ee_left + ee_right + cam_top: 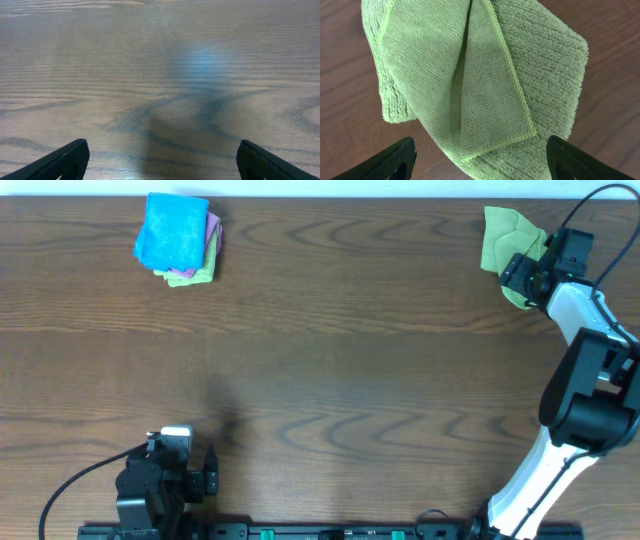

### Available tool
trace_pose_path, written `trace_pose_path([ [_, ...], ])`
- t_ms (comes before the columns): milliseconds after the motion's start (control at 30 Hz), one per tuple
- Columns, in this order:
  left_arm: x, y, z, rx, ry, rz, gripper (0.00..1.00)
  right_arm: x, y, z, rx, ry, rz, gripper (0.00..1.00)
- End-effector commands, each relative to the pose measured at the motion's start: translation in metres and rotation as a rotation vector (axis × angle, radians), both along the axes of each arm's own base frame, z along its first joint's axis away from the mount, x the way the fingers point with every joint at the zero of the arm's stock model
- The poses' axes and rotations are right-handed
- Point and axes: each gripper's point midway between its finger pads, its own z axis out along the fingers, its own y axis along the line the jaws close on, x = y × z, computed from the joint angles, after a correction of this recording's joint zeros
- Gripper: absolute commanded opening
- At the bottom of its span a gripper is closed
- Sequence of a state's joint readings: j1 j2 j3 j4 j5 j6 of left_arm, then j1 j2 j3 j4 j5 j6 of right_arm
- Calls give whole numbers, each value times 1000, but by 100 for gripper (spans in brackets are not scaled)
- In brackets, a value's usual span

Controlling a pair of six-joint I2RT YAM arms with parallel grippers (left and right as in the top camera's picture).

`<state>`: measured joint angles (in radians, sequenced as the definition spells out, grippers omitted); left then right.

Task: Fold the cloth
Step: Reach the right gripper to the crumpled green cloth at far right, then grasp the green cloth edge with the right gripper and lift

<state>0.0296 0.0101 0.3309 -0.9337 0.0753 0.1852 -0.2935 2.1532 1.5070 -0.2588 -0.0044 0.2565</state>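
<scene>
The lime-green cloth (503, 242) lies crumpled and partly folded over itself at the far right back of the table. In the right wrist view the cloth (485, 75) fills the middle, with a stitched corner flap lying on top. My right gripper (517, 272) (480, 162) is open, its two fingers spread on either side of the cloth's near end, just above it. My left gripper (200, 475) (162, 162) is open and empty at the front left, over bare wood. No white tag shows.
A stack of folded cloths, bright blue (174, 232) on top with pink and green beneath, sits at the back left. The table's back edge (320, 197) runs just behind both cloth piles.
</scene>
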Motion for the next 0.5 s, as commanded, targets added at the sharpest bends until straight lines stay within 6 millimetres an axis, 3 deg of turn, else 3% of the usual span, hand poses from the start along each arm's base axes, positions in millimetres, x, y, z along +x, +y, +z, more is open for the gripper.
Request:
trace_pose_path([
  [0, -2, -1, -7, 12, 20, -15, 95, 6, -7, 2, 11, -28, -31, 82],
  [333, -2, -1, -7, 12, 20, -16, 95, 12, -14, -24, 36, -38, -73, 78],
  [467, -2, -1, -7, 12, 20, -15, 95, 15, -15, -27, 34, -48, -74, 66],
])
